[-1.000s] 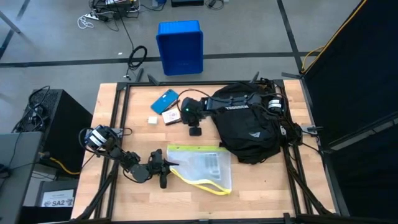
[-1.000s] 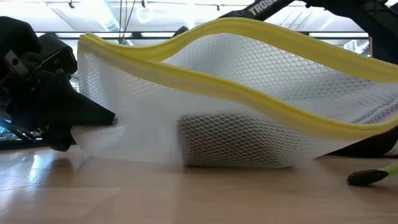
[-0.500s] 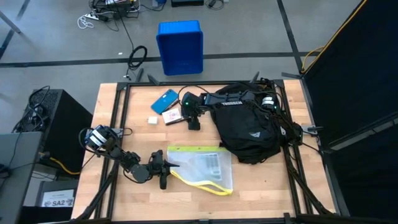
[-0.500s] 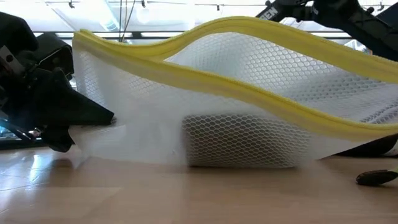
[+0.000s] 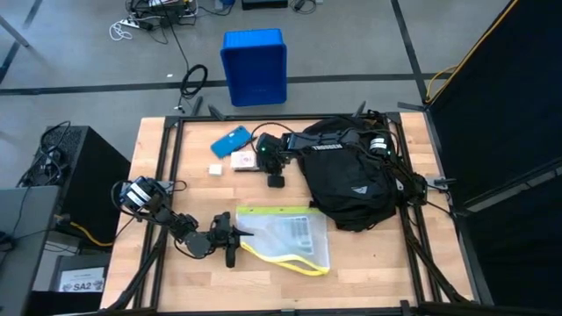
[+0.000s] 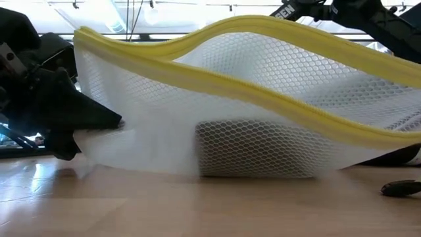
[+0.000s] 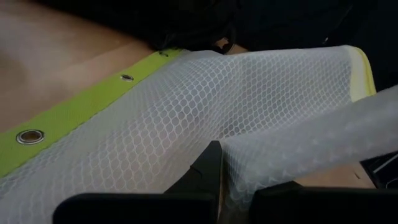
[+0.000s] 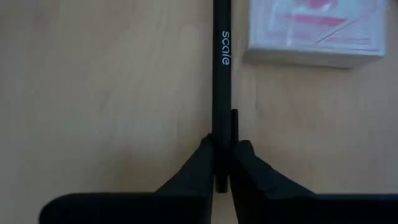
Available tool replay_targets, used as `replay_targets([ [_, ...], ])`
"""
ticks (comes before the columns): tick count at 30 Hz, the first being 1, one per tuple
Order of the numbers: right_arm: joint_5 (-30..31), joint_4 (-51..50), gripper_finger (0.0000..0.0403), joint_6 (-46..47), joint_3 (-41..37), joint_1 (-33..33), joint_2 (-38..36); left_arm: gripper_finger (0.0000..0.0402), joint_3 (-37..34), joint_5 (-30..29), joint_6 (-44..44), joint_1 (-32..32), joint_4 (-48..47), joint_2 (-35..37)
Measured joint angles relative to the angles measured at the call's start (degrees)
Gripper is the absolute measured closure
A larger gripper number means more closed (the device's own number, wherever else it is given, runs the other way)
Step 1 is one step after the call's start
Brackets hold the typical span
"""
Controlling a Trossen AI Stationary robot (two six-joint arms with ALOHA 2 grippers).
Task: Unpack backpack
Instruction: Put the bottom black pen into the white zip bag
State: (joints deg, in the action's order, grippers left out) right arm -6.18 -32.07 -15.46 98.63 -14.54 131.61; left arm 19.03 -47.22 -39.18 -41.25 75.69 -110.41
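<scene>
With the backpack lying at the table's right, the right gripper pinches a thin black pen by its tip, which might swivel loose.

The backpack is a large black fabric bag with a rounded oval outline, lying flat on the right half of the counter, well to the right of its middle. A small white logo shows near the middle of its upward face. Its black straps and loose folds bunch along the edge nearest the counter's right side, and its top end lies toward the counter's far edge.
</scene>
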Motion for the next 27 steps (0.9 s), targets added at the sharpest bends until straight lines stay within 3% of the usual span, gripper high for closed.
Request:
replay_targets([
  [8, 0.42, -11.00, 0.0402, 5.35, -0.55, 3.26, -3.66, 0.0402, 0.09, 0.00, -0.02, 0.00, -0.10, 0.00],
  [19, 11.12, -14.47, 0.0401, 7.67, -0.59, 14.73, -15.84, 0.0402, 0.09, 0.15, 0.00, 0.00, 0.30, 0.00],
  [27, 12.14, -19.79, 0.0402, 10.99, -0.46, 20.61, -20.80, 0.0402, 0.34, 0.28, 0.11, 0.00, 0.71, 0.00],
])
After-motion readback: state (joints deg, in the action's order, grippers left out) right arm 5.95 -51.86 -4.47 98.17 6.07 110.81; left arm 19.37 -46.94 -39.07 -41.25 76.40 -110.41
